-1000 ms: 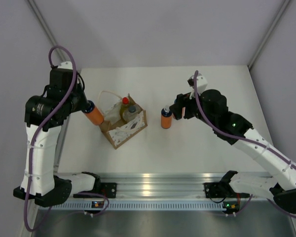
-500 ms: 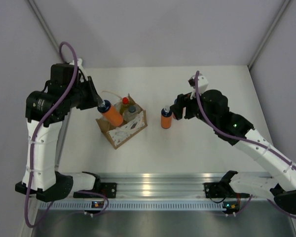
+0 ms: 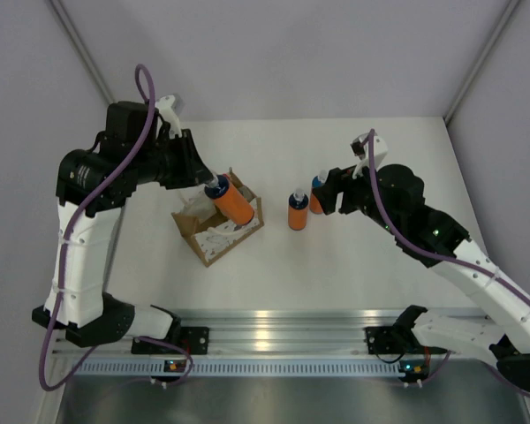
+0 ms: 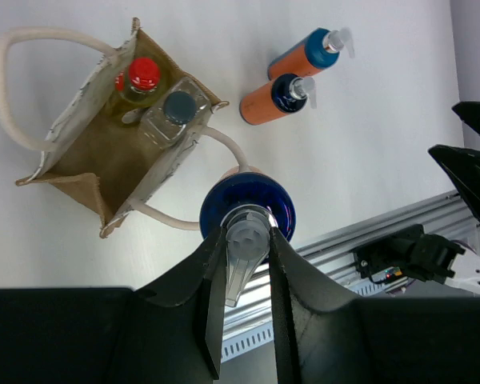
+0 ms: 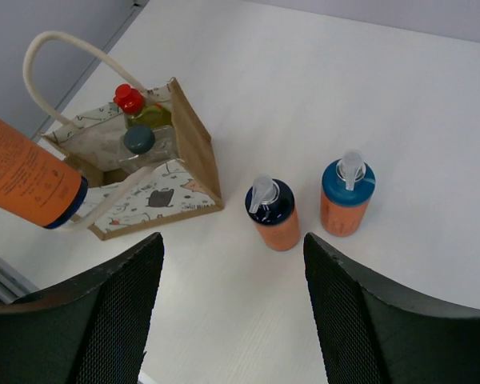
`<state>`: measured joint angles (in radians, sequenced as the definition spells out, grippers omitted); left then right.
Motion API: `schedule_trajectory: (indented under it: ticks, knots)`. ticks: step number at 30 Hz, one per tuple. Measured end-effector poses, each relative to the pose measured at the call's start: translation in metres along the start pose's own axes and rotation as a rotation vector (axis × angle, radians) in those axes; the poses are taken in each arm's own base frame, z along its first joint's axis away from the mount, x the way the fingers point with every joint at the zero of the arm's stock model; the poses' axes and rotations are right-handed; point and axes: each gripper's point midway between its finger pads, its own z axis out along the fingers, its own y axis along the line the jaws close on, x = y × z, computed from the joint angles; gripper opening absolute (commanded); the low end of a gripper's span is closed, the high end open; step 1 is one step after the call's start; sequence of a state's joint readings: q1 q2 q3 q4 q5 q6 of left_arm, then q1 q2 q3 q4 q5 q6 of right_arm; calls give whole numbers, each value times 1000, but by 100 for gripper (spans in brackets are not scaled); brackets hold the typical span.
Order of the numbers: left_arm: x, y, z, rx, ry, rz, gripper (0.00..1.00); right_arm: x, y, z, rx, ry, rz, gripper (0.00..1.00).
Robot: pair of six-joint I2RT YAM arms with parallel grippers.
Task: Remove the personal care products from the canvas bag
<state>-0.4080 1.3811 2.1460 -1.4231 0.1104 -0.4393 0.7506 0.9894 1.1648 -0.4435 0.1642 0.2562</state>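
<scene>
Item 1, canvas bag point(image 3: 214, 238): stands open on the white surface point(image 3: 353, 274), loop handles slack. Contents: yellow bottle point(image 4: 136, 80) with red cap and pale bottle point(image 4: 172, 112) with dark round cap, both upright, side by side against 1 wall.

Item 2, held orange bottle point(image 3: 233, 202): blue cap, tilted in the air over the bag's rim. The left fingers point(image 4: 211, 288) pinch its pump neck from both sides.

Items 3 and 4, dark-capped orange bottle point(image 5: 274, 214) and lighter-capped orange bottle point(image 5: 346, 198): upright on the surface, just beside each other, apart from the bag.

Right fingers point(image 5: 116, 308): spread wide, holding nothing, near those 2 bottles.
</scene>
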Motion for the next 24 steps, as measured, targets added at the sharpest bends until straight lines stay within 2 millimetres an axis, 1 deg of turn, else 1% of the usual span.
schedule_trajectory:
  ticks: [5,9,11,15,17,20,22,24]
  knots:
    - [7,-19,7,62,46,16,0,0,-8,-6,38,-1,-1,69]
    - [11,-35,15,102,65,46,0,0,-20,-11,100,-7,3,70]
    - [14,-44,21,125,64,70,0,0,-26,-15,131,-9,5,70]
    - [28,-64,40,152,73,140,0,-2,-34,-24,175,-21,11,71]
    - [39,-76,52,144,79,203,0,-3,-37,-28,187,-26,12,72]
    - [51,-89,68,120,79,282,0,-5,-40,-34,201,-39,14,72]
    - [59,-96,83,94,75,332,0,-6,-43,-39,211,-44,15,73]
    - [68,-99,98,61,68,378,0,-7,-45,-43,221,-48,16,73]
